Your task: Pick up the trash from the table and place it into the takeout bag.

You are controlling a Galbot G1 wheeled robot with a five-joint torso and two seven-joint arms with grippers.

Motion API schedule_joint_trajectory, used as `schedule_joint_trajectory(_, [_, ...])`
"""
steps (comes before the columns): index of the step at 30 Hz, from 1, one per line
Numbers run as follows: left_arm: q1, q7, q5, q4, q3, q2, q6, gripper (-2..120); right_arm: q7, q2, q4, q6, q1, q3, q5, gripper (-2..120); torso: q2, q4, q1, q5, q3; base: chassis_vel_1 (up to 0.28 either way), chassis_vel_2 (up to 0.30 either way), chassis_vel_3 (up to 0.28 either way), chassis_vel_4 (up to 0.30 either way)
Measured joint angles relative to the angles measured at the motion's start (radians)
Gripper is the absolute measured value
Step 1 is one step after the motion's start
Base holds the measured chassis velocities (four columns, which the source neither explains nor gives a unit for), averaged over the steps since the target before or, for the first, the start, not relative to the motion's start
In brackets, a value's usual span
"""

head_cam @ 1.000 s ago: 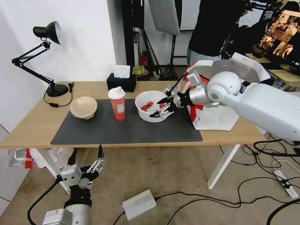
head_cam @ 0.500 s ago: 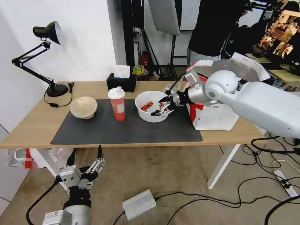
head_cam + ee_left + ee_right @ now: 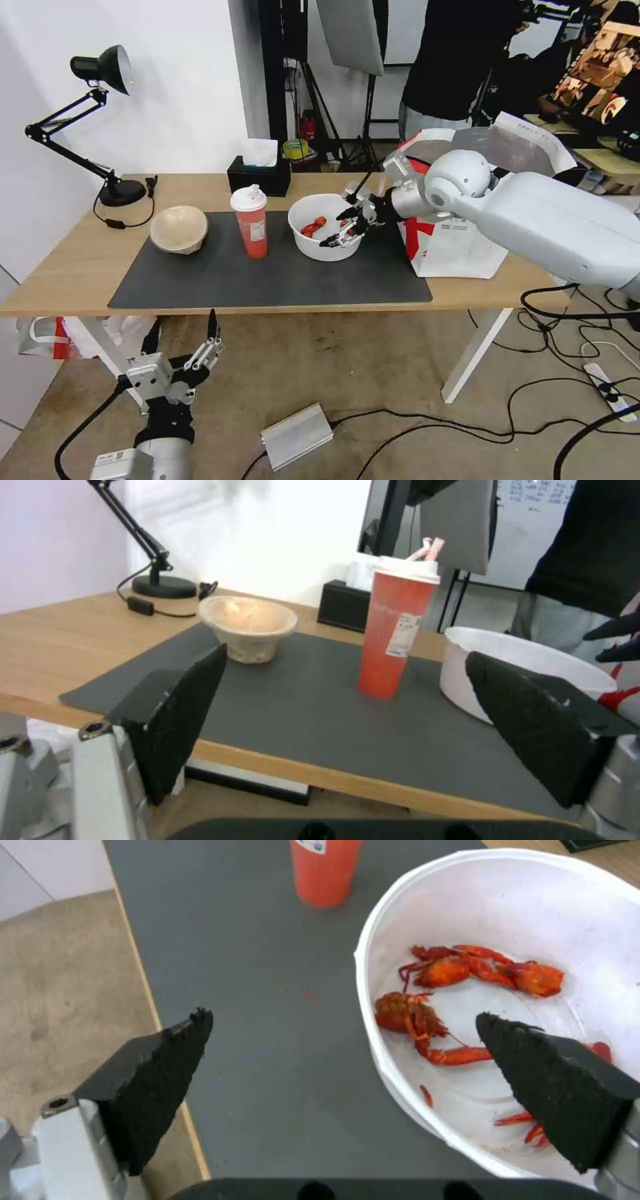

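On the light-wood worktop [image 3: 80, 267] our right pincer [image 3: 343, 227], spread open, has edged over the round white plastic bowl's [image 3: 325, 227] rim; the grab looks close.

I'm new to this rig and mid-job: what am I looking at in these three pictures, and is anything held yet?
The head view looks down from the robot's head at the table. The other two views come from cameras on its wrists.

On the mat stand a pulp bowl, a red cup and a white bowl with red scraps. The takeout bag stands at the table's right end.

The right gripper is open, its fingers straddling the white bowl's rim, one inside and one outside; it holds nothing yet. The left gripper is parked open below the table's front edge.
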Motion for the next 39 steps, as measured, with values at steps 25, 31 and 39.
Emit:
schedule_joint_trajectory(25, [-0.034, -0.004, -0.001, 0.017, 0.010, 0.000, -0.008, 95, -0.099, 0.001, -0.061, 0.065, -0.023, -0.031, -0.114, 100, 0.000, -0.0001, 0.000, 0.0001, 0.000, 0.000, 0.000, 0.000, 0.000])
schedule_joint_trajectory(31, [-0.050, -0.005, -0.002, 0.032, 0.011, 0.001, -0.014, 95, -0.109, 0.017, -0.090, 0.075, -0.024, -0.044, -0.139, 100, 0.000, 0.0000, 0.000, 0.0000, 0.000, 0.000, 0.000, 0.000, 0.000])
schedule_joint_trajectory(39, [-0.046, -0.005, 0.001, 0.047, 0.020, 0.001, -0.026, 95, -0.125, 0.024, -0.106, 0.094, -0.043, -0.036, -0.178, 100, 0.000, 0.0000, 0.000, 0.0000, 0.000, 0.000, 0.000, 0.000, 0.000])
